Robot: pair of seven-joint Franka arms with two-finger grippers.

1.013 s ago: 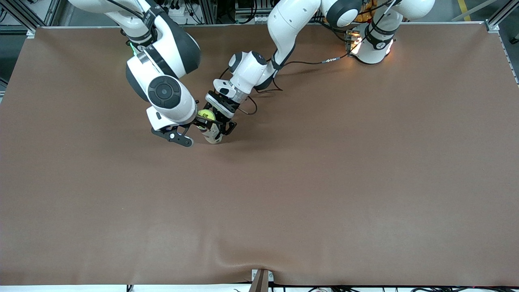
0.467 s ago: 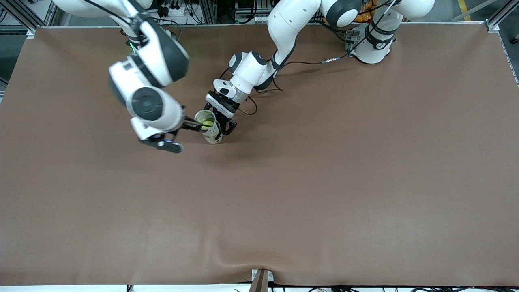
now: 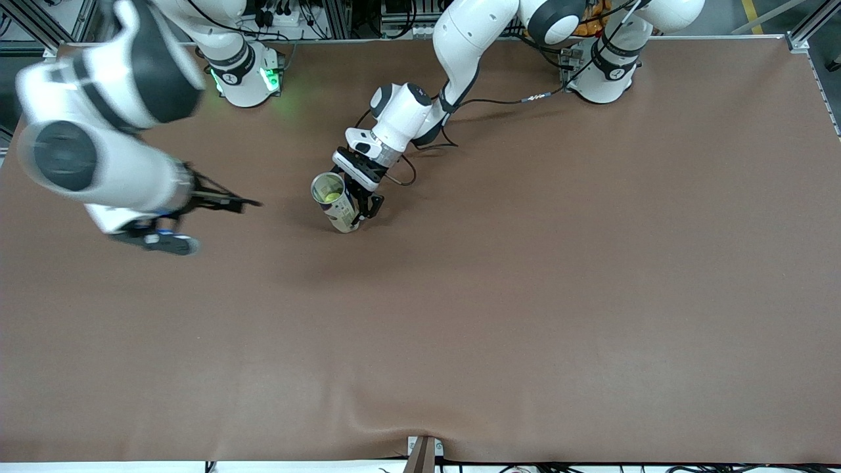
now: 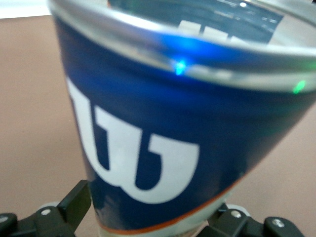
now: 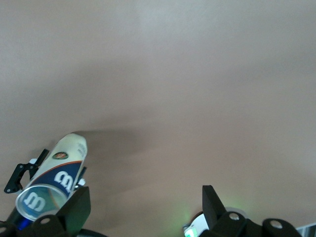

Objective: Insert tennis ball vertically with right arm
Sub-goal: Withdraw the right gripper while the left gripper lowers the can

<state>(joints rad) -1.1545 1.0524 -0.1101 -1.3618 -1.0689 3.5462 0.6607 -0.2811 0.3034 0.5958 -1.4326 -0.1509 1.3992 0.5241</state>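
Brown mat-covered table [image 3: 525, 315], aluminium frame rails and cables along the robots' edge. Tennis ball [image 3: 332, 196] sits inside upright open can [image 3: 333, 200], mid-table toward the right arm's end. Left gripper [image 3: 363, 202] around the can, fingers spread beside its base. Right gripper [image 3: 223, 200] empty, fingers apart, over bare mat.

This is a robotics lab, a test cell rather than anyone's home. Two white Franka arms are bolted at one edge of a wide table [image 3: 525, 315] dressed in a plain brown cover, its edges framed by aluminium profile rails [image 3: 798, 39]. The right arm's base [image 3: 244, 79] glows green, the left arm's base [image 3: 604, 75] stands at the other end, and a cable [image 3: 512, 100] trails from it over the cover. Past the table edge sit plugs and wiring.
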